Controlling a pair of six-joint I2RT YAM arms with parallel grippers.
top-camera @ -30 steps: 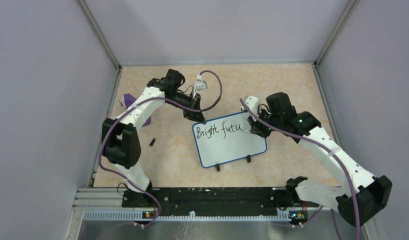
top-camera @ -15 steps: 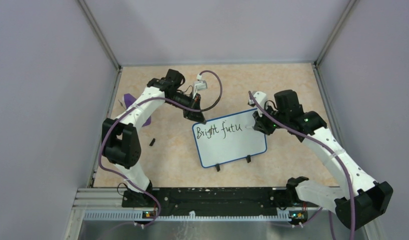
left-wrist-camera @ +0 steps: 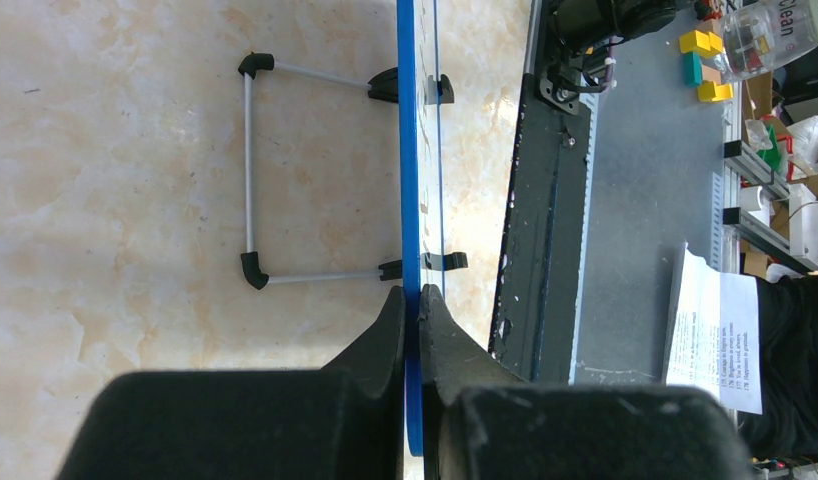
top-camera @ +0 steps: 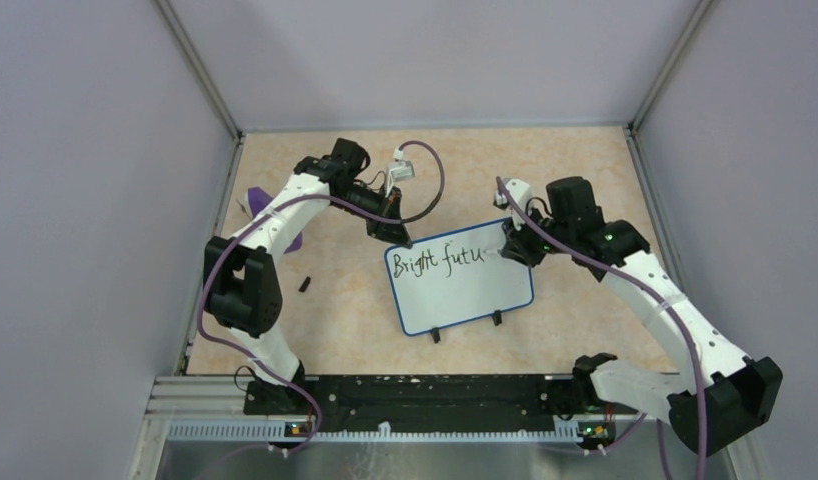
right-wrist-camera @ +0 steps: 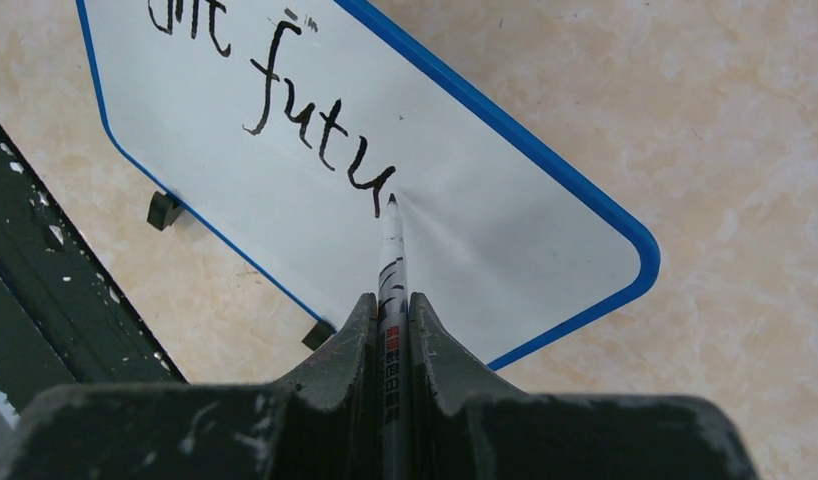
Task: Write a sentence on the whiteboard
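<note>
The board [top-camera: 463, 295] is standing near the middle of the table [top-camera: 335, 300], between the two arms, propped on two black feet [top-camera: 435, 336] with its white face turning up toward the arm bases. Its long axis is running left to right in the top view, the right end angling slightly toward the far side. In the left wrist view it is showing edge-on as a thin blue line, with a wire stand [left-wrist-camera: 250, 170] reaching out behind it.

The left gripper [left-wrist-camera: 412, 300] is pinching the board's top left corner, its two fingers pressing on either side of the blue frame. The right gripper [right-wrist-camera: 392, 305] is clamping tightly on a marker [right-wrist-camera: 391, 250], which is lying along the line of the fingers and pointing away from the wrist toward the board. Its black tip is touching the white face just right of the last letter.

The lettering [top-camera: 435, 262] is reading "Bright futu" in one line along the board's upper part, following the long axis.

A purple wedge [top-camera: 257, 200] is lying partly behind the left arm, and a small black piece [top-camera: 305, 284] is lying on the table left of the board.
</note>
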